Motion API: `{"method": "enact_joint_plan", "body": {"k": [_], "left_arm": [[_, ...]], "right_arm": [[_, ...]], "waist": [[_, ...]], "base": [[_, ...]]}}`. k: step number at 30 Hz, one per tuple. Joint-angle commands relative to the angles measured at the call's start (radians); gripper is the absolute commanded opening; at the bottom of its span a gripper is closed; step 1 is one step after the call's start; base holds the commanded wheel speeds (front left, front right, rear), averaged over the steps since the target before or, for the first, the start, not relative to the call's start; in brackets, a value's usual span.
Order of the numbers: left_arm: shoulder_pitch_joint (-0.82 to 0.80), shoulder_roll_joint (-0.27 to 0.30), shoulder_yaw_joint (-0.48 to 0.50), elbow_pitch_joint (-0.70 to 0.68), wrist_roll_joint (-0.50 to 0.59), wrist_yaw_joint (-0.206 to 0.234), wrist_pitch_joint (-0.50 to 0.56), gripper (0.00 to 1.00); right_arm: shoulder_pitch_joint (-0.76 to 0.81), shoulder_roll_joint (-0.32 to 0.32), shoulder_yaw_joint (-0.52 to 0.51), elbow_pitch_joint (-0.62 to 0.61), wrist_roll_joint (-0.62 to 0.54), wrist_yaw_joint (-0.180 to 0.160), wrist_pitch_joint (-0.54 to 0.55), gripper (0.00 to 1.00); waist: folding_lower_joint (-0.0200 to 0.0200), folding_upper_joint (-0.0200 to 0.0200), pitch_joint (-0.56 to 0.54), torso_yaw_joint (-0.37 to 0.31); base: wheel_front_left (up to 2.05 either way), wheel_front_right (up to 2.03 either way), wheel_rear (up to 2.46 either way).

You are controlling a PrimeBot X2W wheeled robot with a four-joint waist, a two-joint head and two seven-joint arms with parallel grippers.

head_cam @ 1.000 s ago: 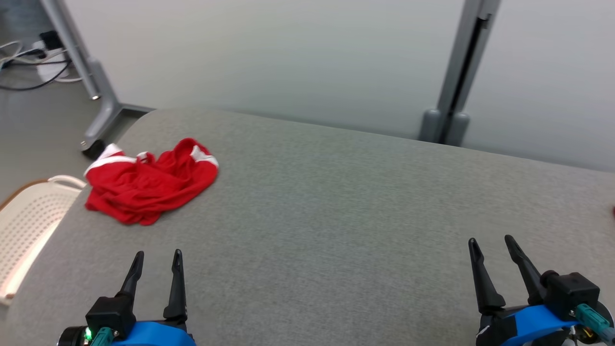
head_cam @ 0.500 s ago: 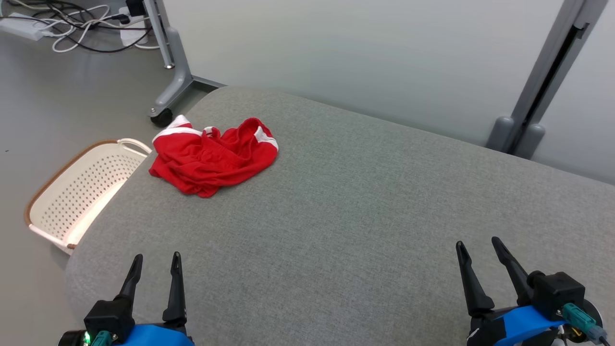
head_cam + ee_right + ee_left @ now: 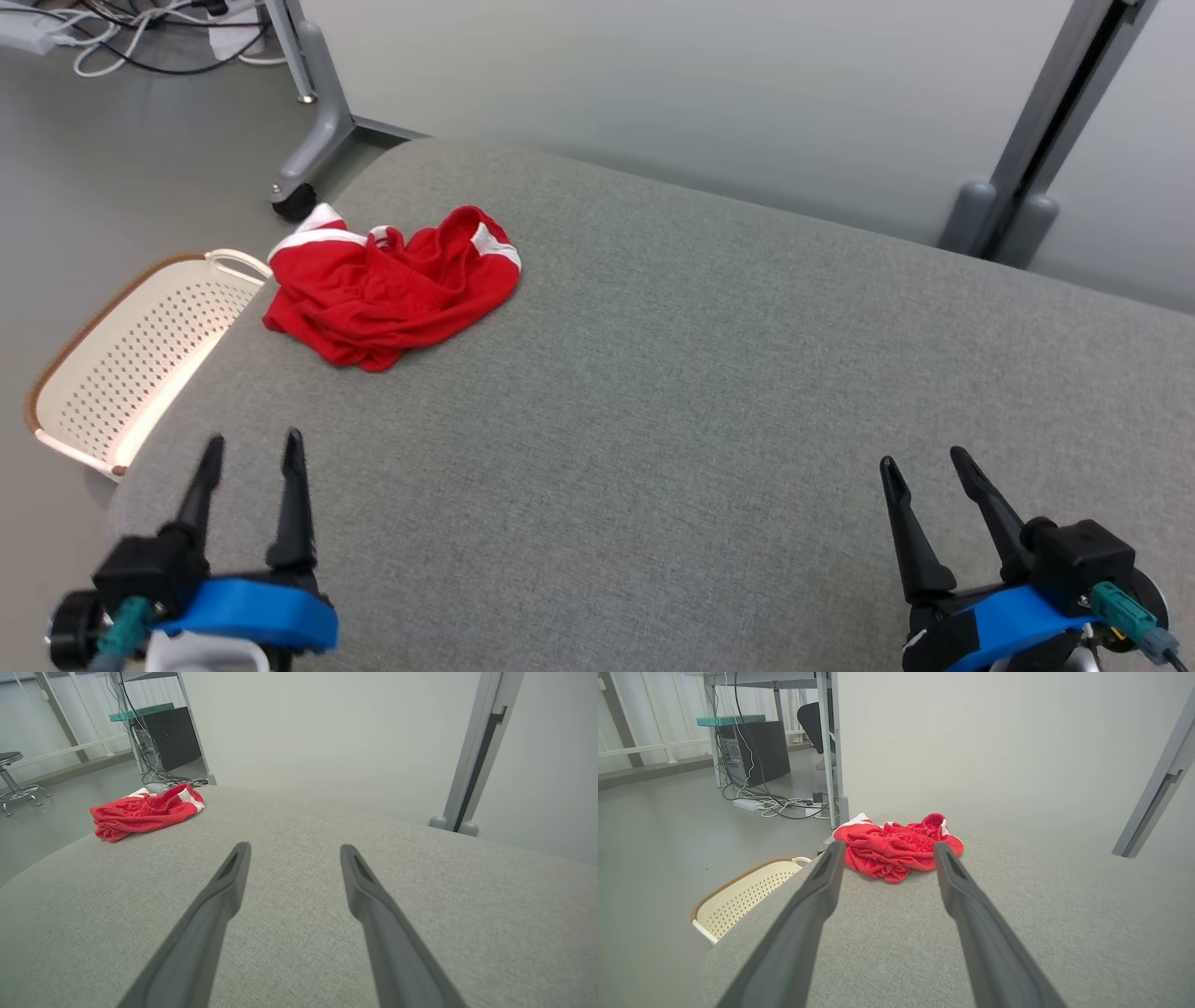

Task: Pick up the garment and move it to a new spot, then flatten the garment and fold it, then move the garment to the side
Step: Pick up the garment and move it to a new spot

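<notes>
A crumpled red garment (image 3: 392,289) with white trim lies on the far left corner of the grey fabric table (image 3: 672,373). My left gripper (image 3: 254,443) is open and empty at the lower left, some way short of the garment. In the left wrist view the garment (image 3: 896,847) sits straight ahead between the two fingers, apart from them. My right gripper (image 3: 920,459) stands open and empty at the lower right, far from the garment (image 3: 145,809).
A white perforated basket (image 3: 121,364) with a brown rim stands on the floor beside the table's left edge. A wheeled stand leg (image 3: 313,140) and cables lie behind the garment. A grey post (image 3: 1036,140) rises beyond the far edge.
The head camera has turned left, so the whole picture shifted right and more of the basket shows. My left gripper has moved up and left in that view; the garment lies unmoved.
</notes>
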Motion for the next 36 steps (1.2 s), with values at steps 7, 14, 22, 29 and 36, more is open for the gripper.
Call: {"method": "enact_joint_plan", "body": {"k": [7,14,22,29,36], "left_arm": [[-0.241,0.088,0.094,0.016,-0.073,-0.034,0.084,1.0],[-0.457,0.183,0.198,0.223,-0.192,-0.077,0.218,1.0],[-0.583,0.243,0.266,0.332,-0.292,-0.042,0.391,1.0],[-0.597,0.235,0.265,0.456,-0.373,0.011,0.651,1.0],[-0.562,0.229,0.246,0.435,-0.396,0.03,0.75,0.0]], "right_arm": [[-0.049,-0.002,0.007,-0.05,-0.038,0.0,0.012,1.0],[-0.133,-0.026,0.043,-0.118,-0.067,0.0,0.039,1.0],[-0.181,-0.046,0.015,-0.226,-0.083,0.0,0.049,1.0],[-0.189,-0.037,0.015,-0.253,-0.079,0.0,0.04,1.0],[-0.194,-0.027,0.017,-0.219,-0.066,0.0,0.019,1.0]], "waist": [[0.0,0.0,0.116,-0.068],[0.0,0.0,0.28,-0.198],[0.0,0.0,0.472,-0.31],[0.0,0.0,0.532,-0.349],[0.0,0.0,0.504,-0.357]], "base": [[0.0,0.0,0.0],[0.0,0.0,0.0],[0.0,0.0,0.0],[0.0,0.0,0.0],[0.0,0.0,0.0]]}}
